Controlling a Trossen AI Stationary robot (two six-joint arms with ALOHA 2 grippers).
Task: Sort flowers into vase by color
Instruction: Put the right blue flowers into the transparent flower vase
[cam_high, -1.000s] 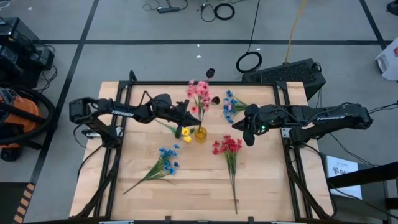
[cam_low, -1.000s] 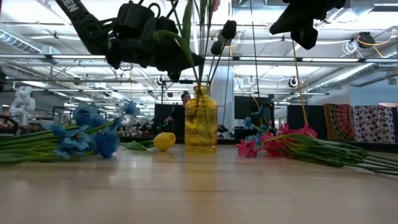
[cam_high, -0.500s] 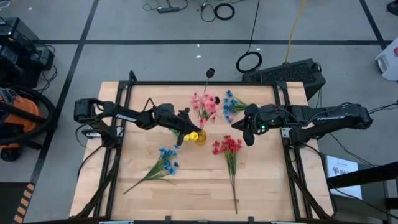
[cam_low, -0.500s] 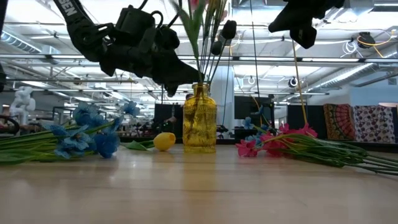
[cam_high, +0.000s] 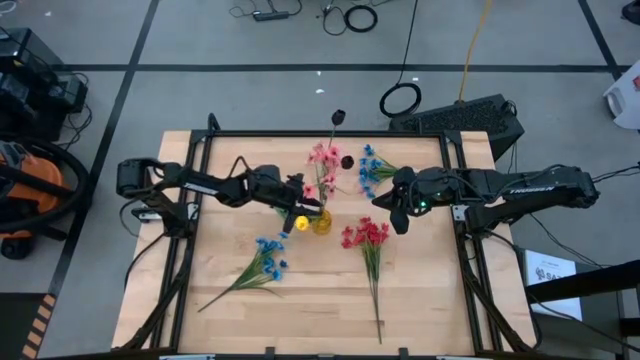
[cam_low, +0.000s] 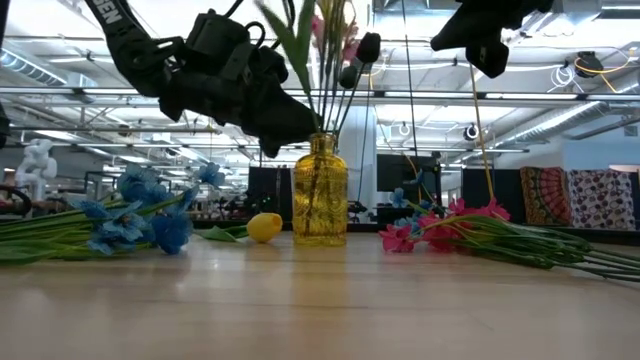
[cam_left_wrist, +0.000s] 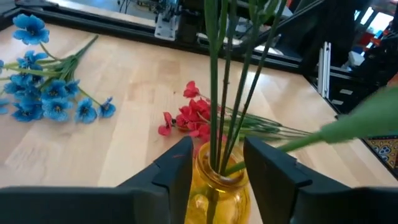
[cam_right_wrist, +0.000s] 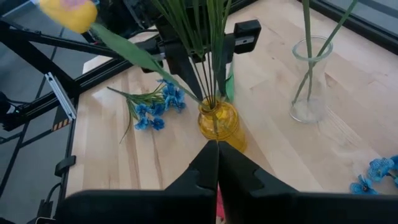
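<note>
Nearest the front edge, 1 red spray (cam_high: 366, 236) is lying on the table (cam_high: 300, 320) with its long stem trailing forward, and 1 blue bunch (cam_high: 268, 256) is lying front-left. Mid-table, 1 amber vase (cam_high: 322, 218) is standing upright, holding 1 pink spray (cam_high: 324, 160) whose green stems are rising from its neck; 1 small yellow bloom (cam_high: 301, 223) is showing just beside it. The left gripper (cam_left_wrist: 214, 171) is hovering at the vase's mouth with its 2 fingers parted on either side of the stems, not pinching them. The right gripper (cam_right_wrist: 217, 163) is hanging to the right of the vase above the red blooms, fingers pressed together and holding nothing. Farther back, a 2nd blue bunch (cam_high: 369, 170) is lying near the far edge, and 1 clear glass vase (cam_right_wrist: 309, 81) is standing apart with thin stems in it.
</note>
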